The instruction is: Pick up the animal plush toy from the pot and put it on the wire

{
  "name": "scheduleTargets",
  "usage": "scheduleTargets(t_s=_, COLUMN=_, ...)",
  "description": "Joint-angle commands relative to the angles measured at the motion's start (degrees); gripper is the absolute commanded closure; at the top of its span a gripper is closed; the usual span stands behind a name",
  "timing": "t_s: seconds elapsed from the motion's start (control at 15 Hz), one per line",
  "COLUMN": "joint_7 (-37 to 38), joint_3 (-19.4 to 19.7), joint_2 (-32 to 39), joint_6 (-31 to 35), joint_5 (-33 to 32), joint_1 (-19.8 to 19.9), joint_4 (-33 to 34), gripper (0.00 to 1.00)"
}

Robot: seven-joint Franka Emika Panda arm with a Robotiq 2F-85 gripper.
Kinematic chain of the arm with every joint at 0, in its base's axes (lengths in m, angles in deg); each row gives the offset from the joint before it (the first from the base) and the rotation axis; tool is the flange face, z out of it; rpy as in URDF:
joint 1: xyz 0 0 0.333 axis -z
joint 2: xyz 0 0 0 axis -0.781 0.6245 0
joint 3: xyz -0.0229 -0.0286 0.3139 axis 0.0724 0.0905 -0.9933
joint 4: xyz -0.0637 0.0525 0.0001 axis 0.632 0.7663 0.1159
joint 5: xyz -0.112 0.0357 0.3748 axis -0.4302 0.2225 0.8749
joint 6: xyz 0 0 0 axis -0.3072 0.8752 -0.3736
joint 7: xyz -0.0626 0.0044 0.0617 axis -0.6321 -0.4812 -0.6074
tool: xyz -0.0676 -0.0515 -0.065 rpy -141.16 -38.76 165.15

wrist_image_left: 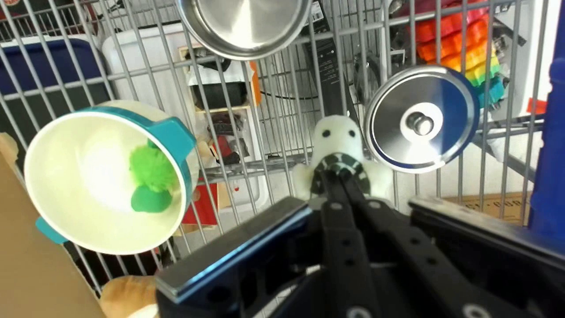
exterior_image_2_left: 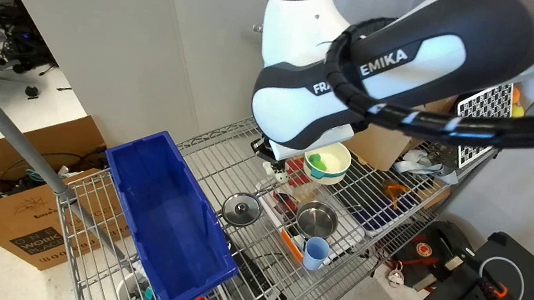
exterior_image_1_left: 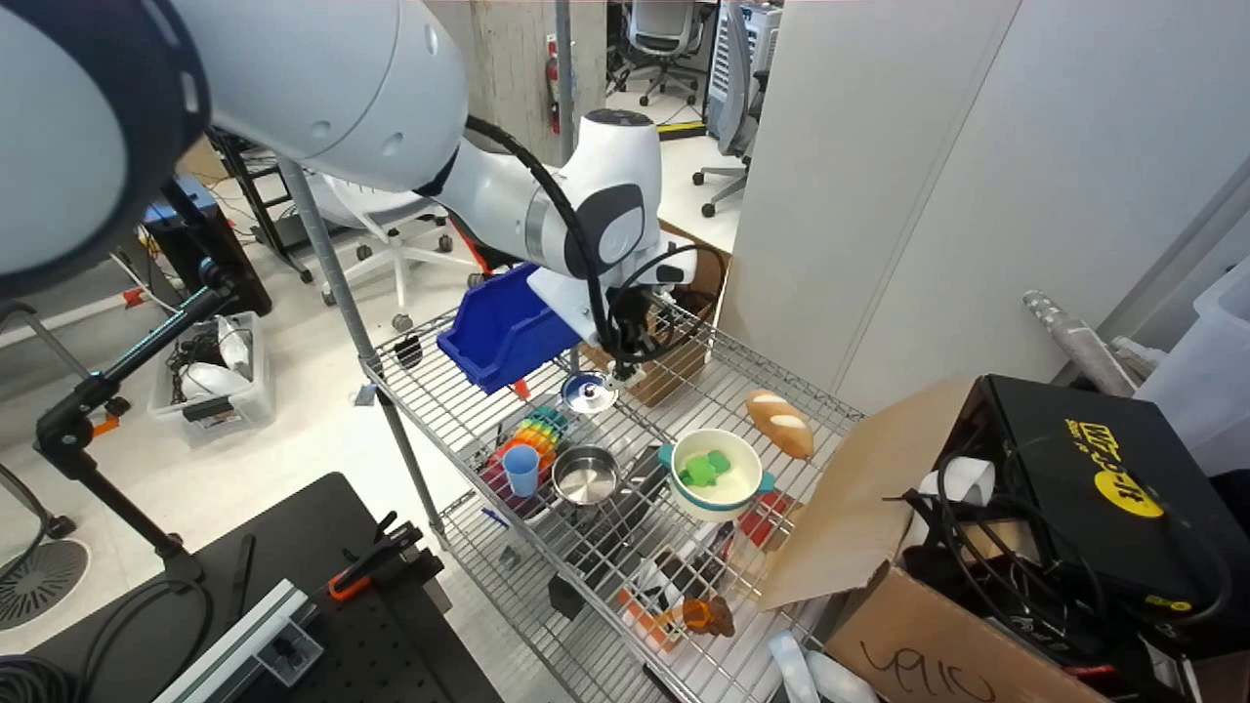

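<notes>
The plush toy (wrist_image_left: 337,137) is white with two dark eyes and a dark green, white-patterned shell. It also shows small in an exterior view (exterior_image_2_left: 278,174). My gripper (wrist_image_left: 337,174) is shut on its shell, both fingertips close together, and holds it over the wire rack (exterior_image_2_left: 216,135). Whether the toy touches the rack is hard to tell. The silvery pot (exterior_image_1_left: 586,476) stands on the rack with nothing in it; it also shows in the wrist view (wrist_image_left: 247,22). A metal lid (wrist_image_left: 419,126) lies on the rack close to the toy.
A cream bowl with teal handles (exterior_image_1_left: 718,469) holds green things. A bread loaf (exterior_image_1_left: 780,425) lies behind it. A blue tray (exterior_image_2_left: 166,225) stands at one end, a cardboard box (exterior_image_1_left: 850,498) at the other. A light blue cup (exterior_image_2_left: 316,253) is beside the pot.
</notes>
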Motion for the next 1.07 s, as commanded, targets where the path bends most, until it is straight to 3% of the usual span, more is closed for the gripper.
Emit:
scheduleTargets(t_s=0.0, joint_7=1.1, joint_3=0.18, joint_2=9.28, joint_6=-4.77, joint_5=-0.48, joint_1=-0.76, joint_4=14.05, gripper=1.0)
scheduleTargets(t_s=0.6, joint_7=2.31, joint_3=2.63, joint_2=29.0, joint_6=-16.26, joint_5=-1.03, joint_1=-0.76, joint_4=38.04, gripper=1.0)
scheduleTargets(t_s=0.67, joint_7=2.39, joint_3=2.88, joint_2=30.75, joint_6=-17.77, joint_5=-1.13, joint_1=-0.76, joint_4=40.64, gripper=0.73)
scheduleTargets(t_s=0.73, joint_7=2.26, joint_3=2.92, joint_2=32.26, joint_6=-19.27, joint_5=-1.12, joint_1=-0.64, joint_4=43.13, gripper=0.72)
scheduleTargets(t_s=1.0, joint_7=0.77, joint_3=2.23, joint_2=32.03, joint_6=-23.2, joint_5=-1.16, joint_1=-0.82, joint_4=46.07, gripper=0.45)
